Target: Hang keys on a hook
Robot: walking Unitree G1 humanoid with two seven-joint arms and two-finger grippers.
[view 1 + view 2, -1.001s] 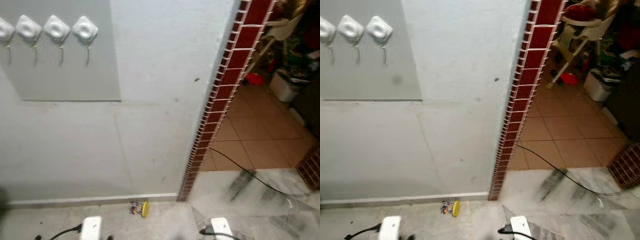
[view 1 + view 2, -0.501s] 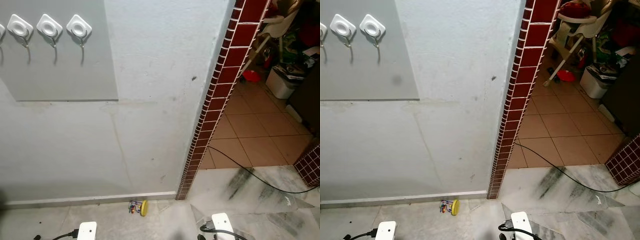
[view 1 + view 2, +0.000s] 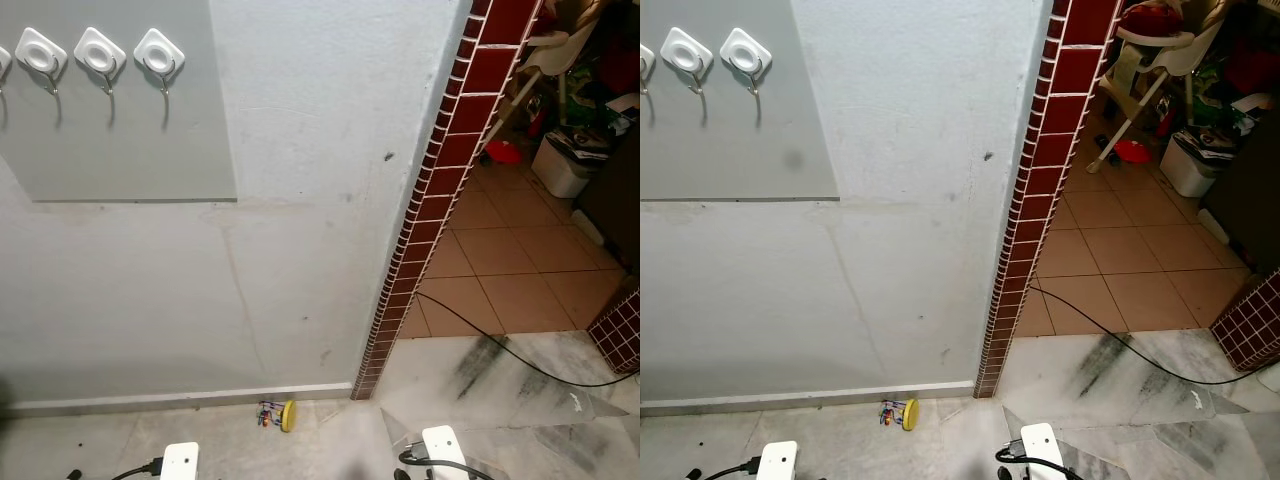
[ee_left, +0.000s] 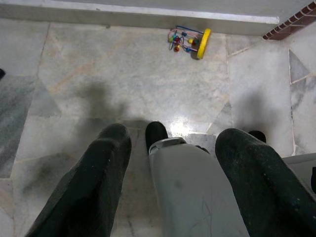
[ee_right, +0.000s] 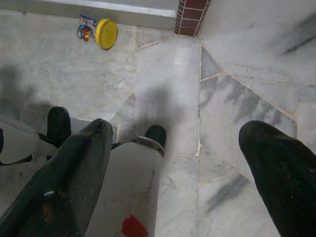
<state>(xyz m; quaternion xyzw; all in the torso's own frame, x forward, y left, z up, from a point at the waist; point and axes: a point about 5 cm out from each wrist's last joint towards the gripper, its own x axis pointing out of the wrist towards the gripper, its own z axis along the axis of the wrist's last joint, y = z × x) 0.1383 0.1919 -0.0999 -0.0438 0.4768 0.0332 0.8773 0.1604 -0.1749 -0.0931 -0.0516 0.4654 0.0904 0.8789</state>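
A bead-maze toy with a yellow round base lies on the marble floor against the white skirting at the foot of the wall. It also shows in the two wrist views. Four white square hooks point(image 3: 159, 52) sit high up on a grey panel point(image 3: 150, 150) at the upper left. My left gripper point(image 4: 173, 136) hangs open above the floor with nothing between its fingers. My right gripper point(image 5: 178, 129) hangs open the same way. Both are well short of the toy.
A red-tiled wall corner point(image 3: 430, 190) ends the white wall on the right. Beyond it lies a terracotta-tiled room with a high chair point(image 3: 1160, 60), a bin point(image 3: 565, 165) and clutter. A black cable point(image 3: 510, 355) crosses the floor. My white grippers show at the bottom edge.
The camera has shifted slightly and the blur has cleared, so the hooks sit further left and higher in the picture. The toy has not moved on the floor.
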